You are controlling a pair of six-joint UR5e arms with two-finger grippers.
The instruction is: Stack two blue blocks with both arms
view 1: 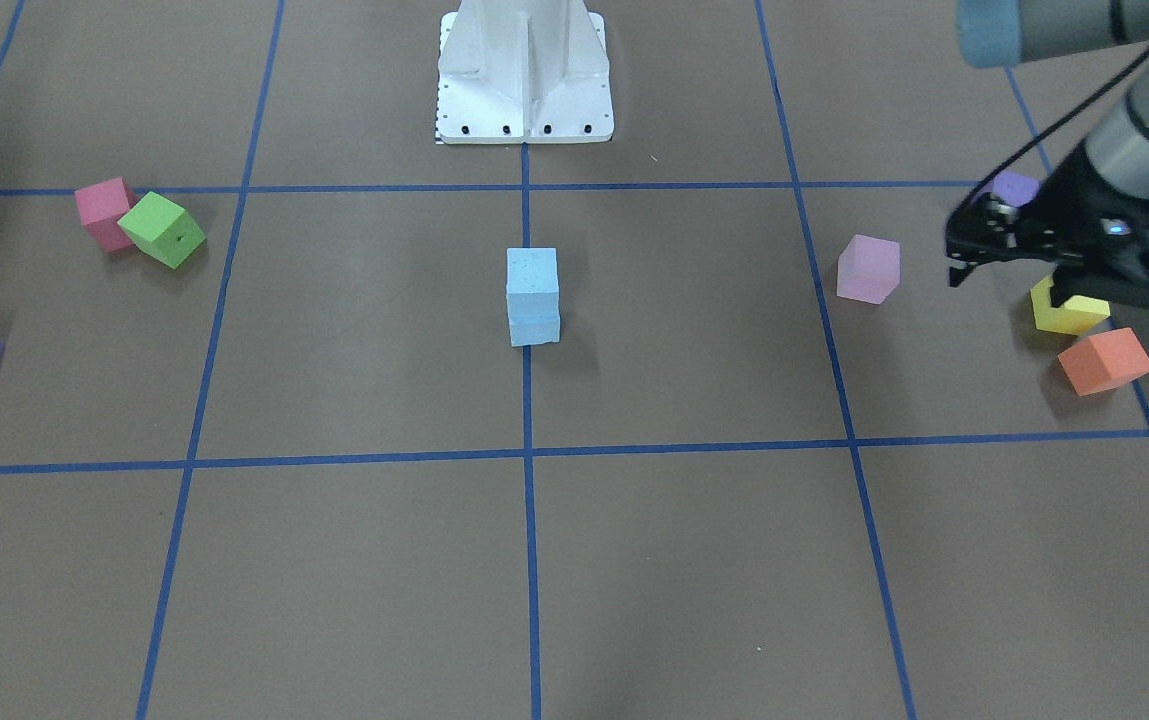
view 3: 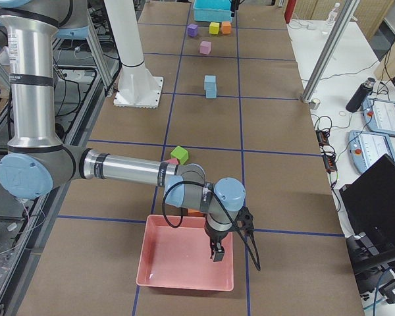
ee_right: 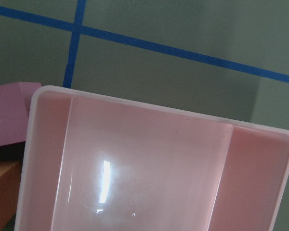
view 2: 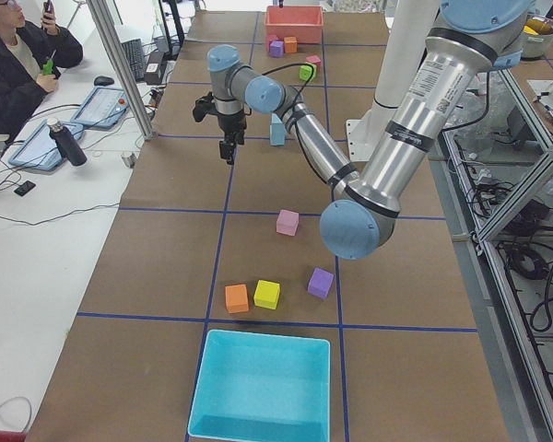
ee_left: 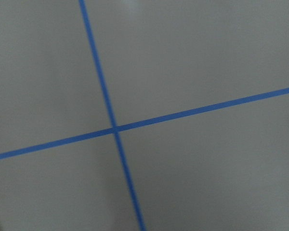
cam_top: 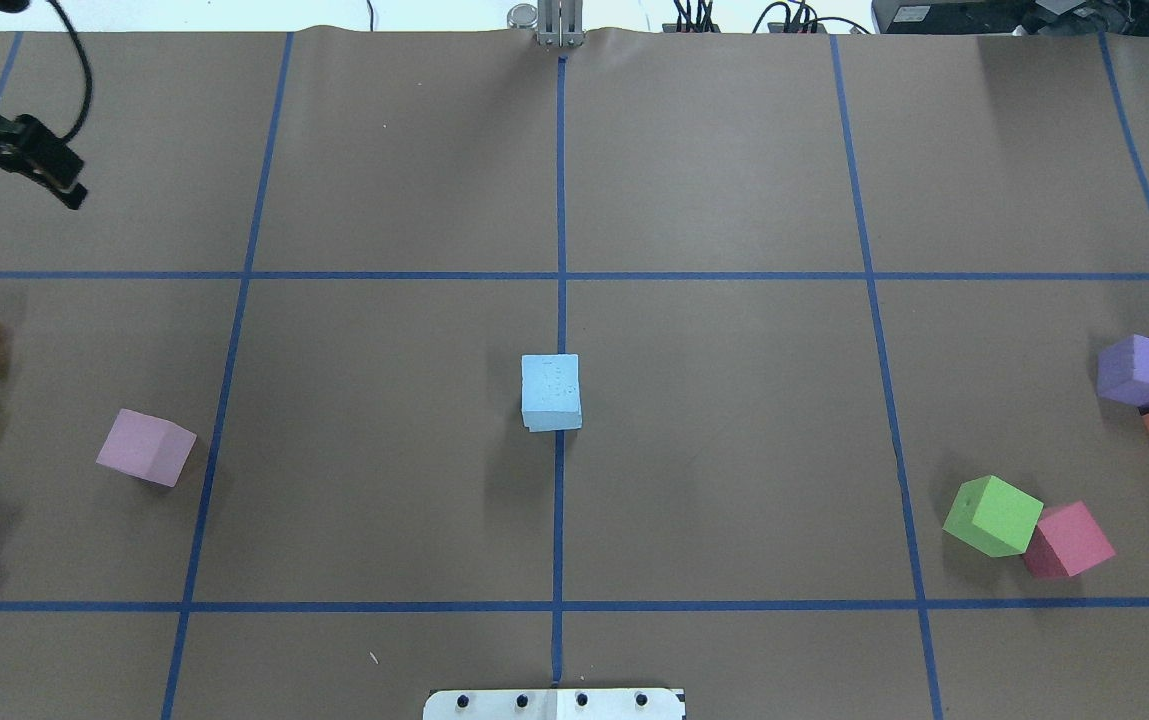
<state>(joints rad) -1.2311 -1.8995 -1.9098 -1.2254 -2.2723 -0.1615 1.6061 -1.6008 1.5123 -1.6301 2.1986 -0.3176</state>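
Note:
The two blue blocks [view 1: 533, 297] stand stacked one on the other at the table's centre, on the blue centre line. From overhead the stack [cam_top: 551, 392] shows as one cube, and it also shows in the side views [view 2: 277, 131] [view 3: 210, 86]. My left gripper [view 1: 956, 262] hangs empty, well off to the stack's side, high above the table [cam_top: 72, 192]; its fingers are wide open. My right gripper [view 3: 215, 255] shows only in the exterior right view, over the pink tray [view 3: 184, 263]; I cannot tell whether it is open or shut.
On the left arm's side lie a lilac cube [cam_top: 145, 447], a yellow cube [view 1: 1064, 312], an orange cube [view 1: 1104, 360] and the turquoise box [view 2: 258, 387]. A green cube [cam_top: 992, 515] and a pink cube [cam_top: 1069, 540] lie on the right arm's side. The white pedestal [view 1: 524, 70] stands behind the stack.

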